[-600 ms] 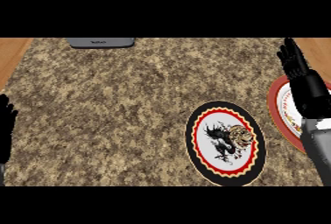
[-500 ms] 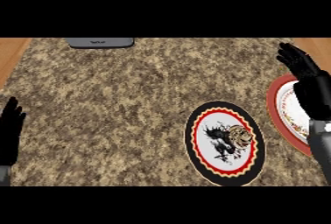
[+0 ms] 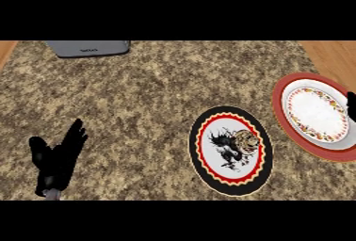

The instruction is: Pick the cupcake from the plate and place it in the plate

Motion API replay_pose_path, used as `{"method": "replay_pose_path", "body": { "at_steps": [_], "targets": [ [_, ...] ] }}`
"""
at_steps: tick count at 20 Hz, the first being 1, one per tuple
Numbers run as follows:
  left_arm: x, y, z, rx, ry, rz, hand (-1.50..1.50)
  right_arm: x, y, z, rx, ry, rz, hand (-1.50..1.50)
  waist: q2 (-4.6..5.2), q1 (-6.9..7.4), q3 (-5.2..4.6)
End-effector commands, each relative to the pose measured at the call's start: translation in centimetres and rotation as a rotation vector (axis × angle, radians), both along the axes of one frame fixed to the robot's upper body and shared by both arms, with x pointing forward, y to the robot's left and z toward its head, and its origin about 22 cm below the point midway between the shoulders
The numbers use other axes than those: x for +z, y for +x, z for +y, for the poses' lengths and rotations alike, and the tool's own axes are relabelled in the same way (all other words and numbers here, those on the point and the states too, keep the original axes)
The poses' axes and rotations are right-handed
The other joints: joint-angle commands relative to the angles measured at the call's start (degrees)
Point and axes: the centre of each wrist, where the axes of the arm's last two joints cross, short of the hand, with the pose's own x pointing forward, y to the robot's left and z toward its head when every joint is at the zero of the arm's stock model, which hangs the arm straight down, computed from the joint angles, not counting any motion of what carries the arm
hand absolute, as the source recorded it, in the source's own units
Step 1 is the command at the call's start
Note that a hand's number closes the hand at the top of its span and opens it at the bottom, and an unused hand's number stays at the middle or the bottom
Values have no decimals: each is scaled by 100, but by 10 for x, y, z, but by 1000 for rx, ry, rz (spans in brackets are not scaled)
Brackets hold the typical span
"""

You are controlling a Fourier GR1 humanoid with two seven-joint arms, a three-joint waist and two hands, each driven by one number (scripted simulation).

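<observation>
The cupcake, brown and round, sits on the right half of the black-rimmed plate, which has a red scalloped ring and a white centre. To its right lies a red-rimmed plate with a white patterned centre and nothing on it. My left hand is at the lower left of the counter, open with its fingers straight and pointing up, far from both plates. Of my right hand only a dark sliver shows at the right edge, beside the red-rimmed plate.
A grey flat object lies at the counter's back left edge. The speckled stone counter stretches between my left hand and the plates. Wood shows beyond its right edge.
My right forearm and hand have pulled away off the right edge, uncovering the red-rimmed plate. My left hand has come further into view from the left. The cupcake has not moved.
</observation>
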Motion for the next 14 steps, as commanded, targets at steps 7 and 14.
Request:
{"method": "replay_pose_path", "body": {
  "at_steps": [7, 14],
  "targets": [
    [-11, -3, -44, -143, -80, 25, 0, -19, -110, 41, -160, -49, -77, -150, 18, 417, 20],
    [-10, 3, -62, -130, -65, 2, 0, -6, -140, 39, 40, -168, 431, -150, 33, 419, -1]
  ]
}}
